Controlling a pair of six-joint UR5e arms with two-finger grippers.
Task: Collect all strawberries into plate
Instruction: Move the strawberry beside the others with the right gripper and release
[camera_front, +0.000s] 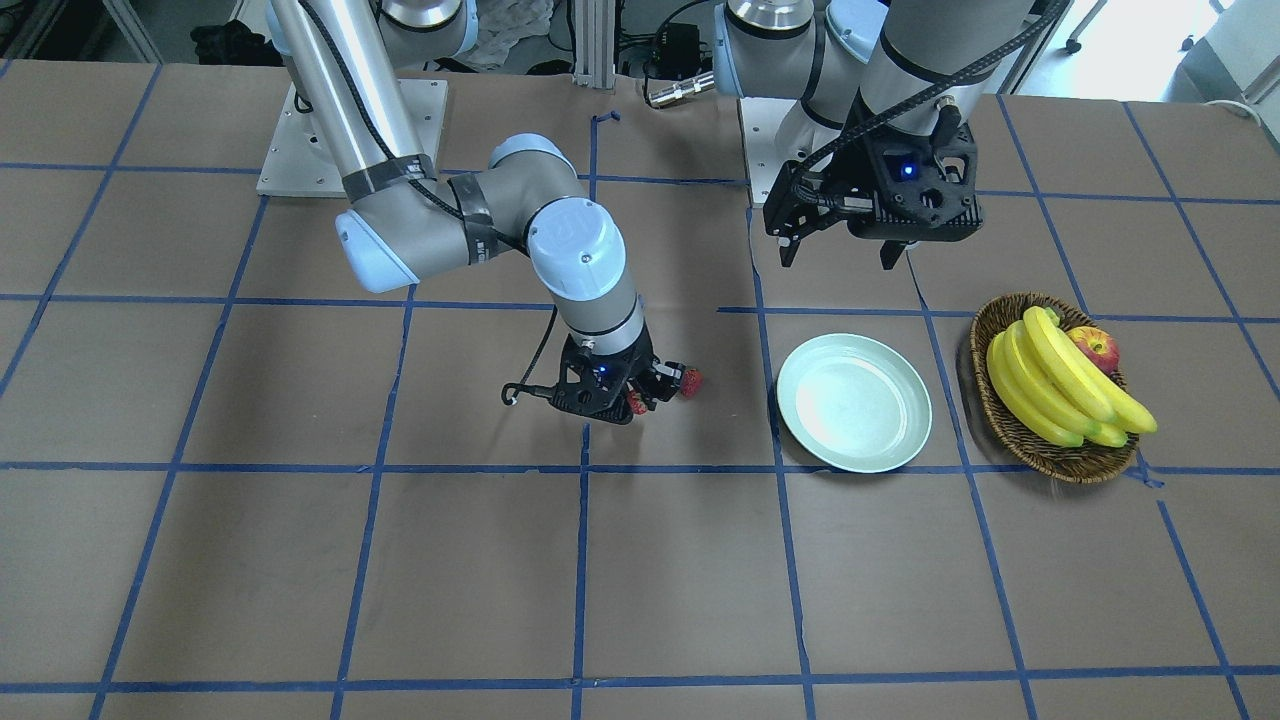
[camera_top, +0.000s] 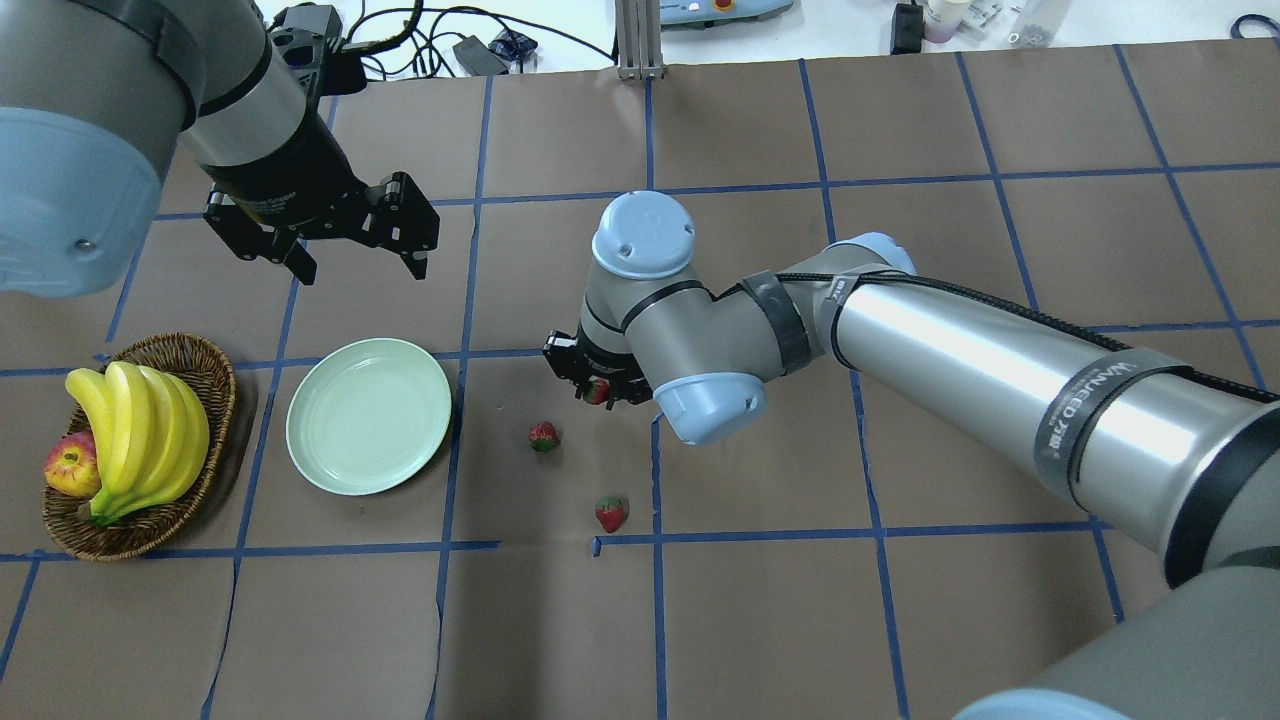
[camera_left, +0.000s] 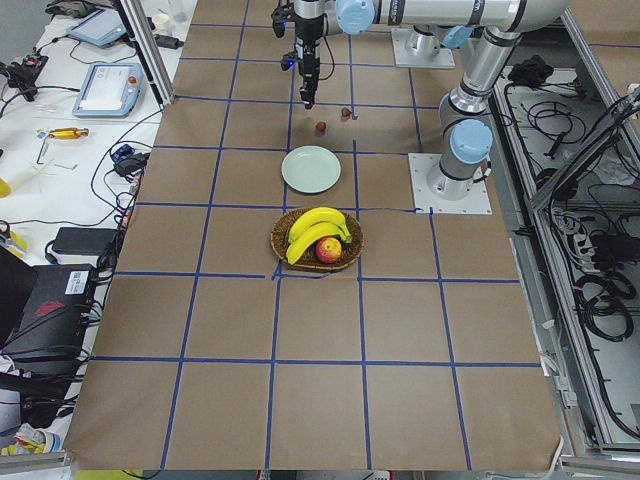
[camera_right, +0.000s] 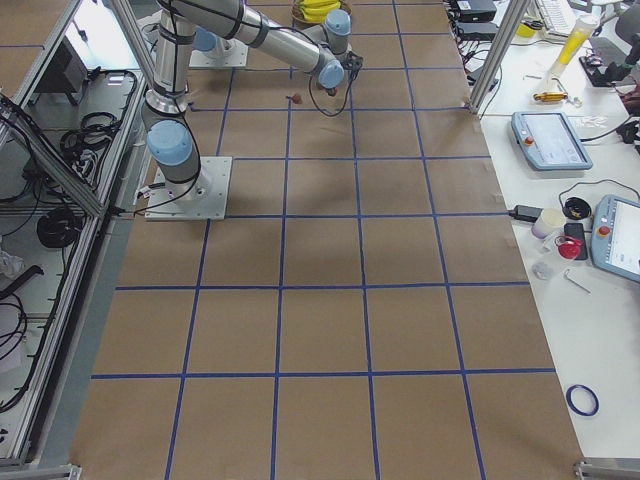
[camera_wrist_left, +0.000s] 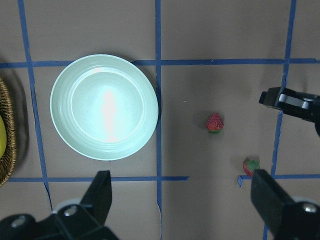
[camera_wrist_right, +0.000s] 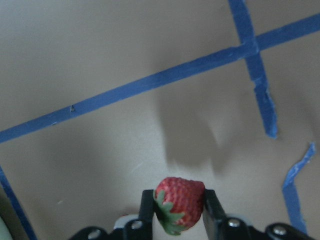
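My right gripper is shut on one strawberry, held just above the brown table, to the right of the plate in the overhead view. The two other strawberries lie on the table near it, also in the left wrist view. The pale mint-green plate is empty. My left gripper hangs open and empty, high above the table beyond the plate.
A brown wicker basket with bananas and an apple stands left of the plate. Blue tape lines grid the table. My right arm's forearm reaches in from the right in the overhead view.
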